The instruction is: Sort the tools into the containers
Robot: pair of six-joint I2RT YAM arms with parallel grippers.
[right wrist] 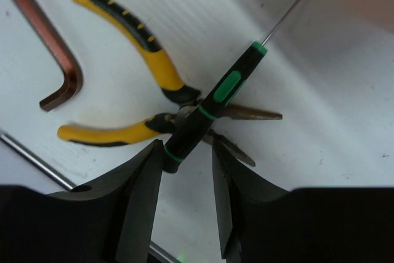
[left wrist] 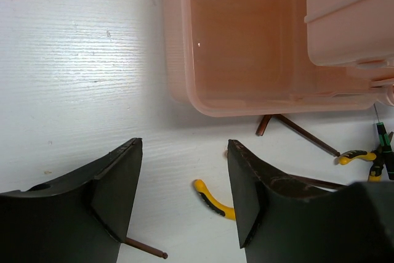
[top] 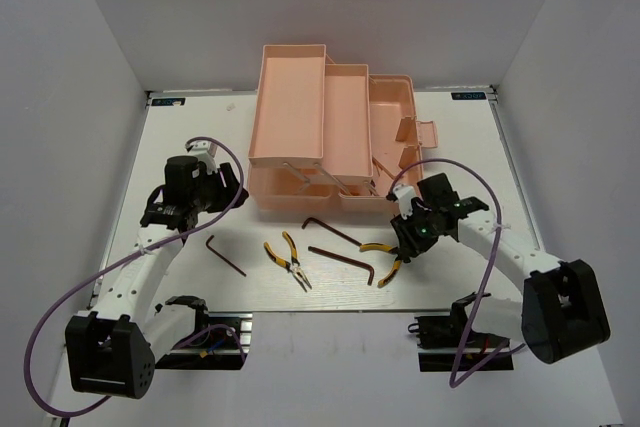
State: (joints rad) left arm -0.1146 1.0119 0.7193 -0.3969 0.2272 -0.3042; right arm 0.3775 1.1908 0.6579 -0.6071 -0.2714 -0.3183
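Note:
The salmon-pink toolbox [top: 290, 97] stands open at the back centre, its trays fanned out. On the table lie three brown hex keys [top: 225, 254] [top: 330, 230] [top: 345, 262] and two yellow-handled pliers [top: 288, 260] [top: 385, 259]. My right gripper [right wrist: 186, 152] is open over the right pliers [right wrist: 132, 29]. A black-and-green screwdriver [right wrist: 215, 100] lies across them, its handle end between my fingers and touching the left one. My left gripper [left wrist: 184, 152] is open and empty beside the toolbox's near-left corner [left wrist: 184, 60]; a pliers handle [left wrist: 212, 198] shows below it.
A hex key [right wrist: 55, 66] lies left of the right pliers. In the left wrist view one hex key [left wrist: 295, 129] lies under the toolbox's front edge and another [left wrist: 144, 247] pokes out below my left finger. The table's front edge runs just behind the arm bases.

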